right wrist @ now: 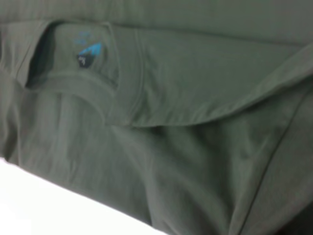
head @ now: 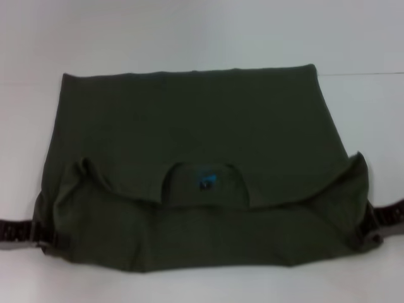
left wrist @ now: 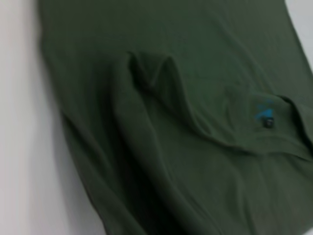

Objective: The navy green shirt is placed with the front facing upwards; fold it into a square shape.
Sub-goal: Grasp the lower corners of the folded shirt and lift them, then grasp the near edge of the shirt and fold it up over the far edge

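Two grippers, left [head: 39, 237] and right [head: 374, 228], reach low from opposite sides to the shirt's [head: 189, 126] near corners; their fingers grip the cloth.

The navy green shirt [head: 189, 126] lies spread on the tabletop [head: 189, 31], its near part folded back over itself so the collar [head: 205, 186] sits mid-cloth. The left gripper [head: 44, 237] and right gripper [head: 372, 230] sit at its near corners.

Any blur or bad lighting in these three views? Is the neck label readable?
Head view: soft all over, table brightly lit, shirt dark, its label just a blue smudge. Left wrist view: blurred, folds smeared, label unreadable. Right wrist view: sharpest, collar ribbing visible, label still illegible.
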